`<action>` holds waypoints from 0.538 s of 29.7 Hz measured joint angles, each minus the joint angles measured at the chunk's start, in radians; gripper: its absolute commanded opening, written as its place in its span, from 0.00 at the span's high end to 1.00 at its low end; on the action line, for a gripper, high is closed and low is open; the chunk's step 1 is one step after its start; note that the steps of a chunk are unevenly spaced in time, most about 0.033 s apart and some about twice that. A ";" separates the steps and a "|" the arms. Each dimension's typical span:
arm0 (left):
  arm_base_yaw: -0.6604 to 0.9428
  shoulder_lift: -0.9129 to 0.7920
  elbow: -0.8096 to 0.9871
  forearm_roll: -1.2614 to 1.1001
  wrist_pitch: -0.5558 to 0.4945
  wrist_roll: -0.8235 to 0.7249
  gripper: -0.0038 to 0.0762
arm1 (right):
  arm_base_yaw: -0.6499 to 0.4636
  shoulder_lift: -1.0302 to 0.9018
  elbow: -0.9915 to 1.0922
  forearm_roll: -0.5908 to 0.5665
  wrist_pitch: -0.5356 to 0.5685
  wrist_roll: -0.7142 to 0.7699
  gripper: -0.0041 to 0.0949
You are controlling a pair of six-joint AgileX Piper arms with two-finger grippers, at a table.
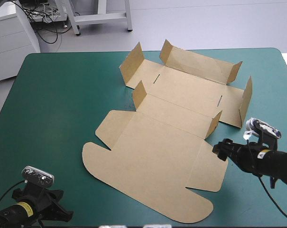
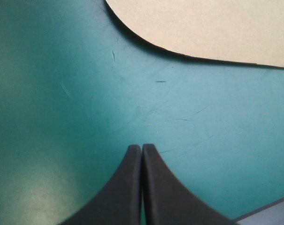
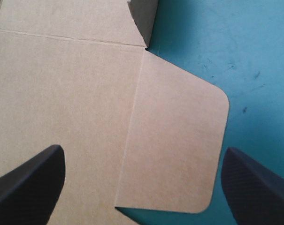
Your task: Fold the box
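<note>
Our right gripper [image 3: 142,151] gaped empty, the box flap [image 3: 177,140] between its fingers; left gripper [image 2: 142,147] closed, empty. We feared a shallow pinch slipping.

From my station I count one table, its teal-green cover [image 1: 53,104] a single sheet; one brown box [image 1: 157,156], a single cut board; on that board, five raised flaps: one at the far left [image 1: 132,62], one long one along the far edge [image 1: 198,61], one at the right [image 1: 247,102], and two small ones at the middle fold [image 1: 140,95] [image 1: 213,124]; two slits [image 1: 156,79] [image 1: 220,100] in the far panel; two flat side flaps [image 1: 110,127] [image 1: 210,171] on the near panel; two grippers, the left gripper [image 2: 142,147] and the right gripper [image 3: 142,150]; four black fingers [image 2: 127,187] in all, two to each.
</note>
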State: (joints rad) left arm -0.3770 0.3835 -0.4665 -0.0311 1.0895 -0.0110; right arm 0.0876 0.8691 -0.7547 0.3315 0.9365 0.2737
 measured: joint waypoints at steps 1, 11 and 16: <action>0.000 0.000 0.000 0.000 0.001 0.000 0.99 | 0.000 0.040 0.000 0.018 -0.023 -0.017 0.12; 0.000 0.000 0.000 0.000 0.000 0.000 0.99 | 0.000 0.384 -0.181 0.091 -0.087 -0.155 0.12; 0.000 0.000 0.000 0.000 0.000 0.000 0.99 | 0.000 0.546 -0.336 0.088 -0.081 -0.169 0.12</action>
State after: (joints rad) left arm -0.3770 0.3835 -0.4665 -0.0311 1.0897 -0.0110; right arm 0.0876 1.4153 -1.0907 0.4196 0.8555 0.1046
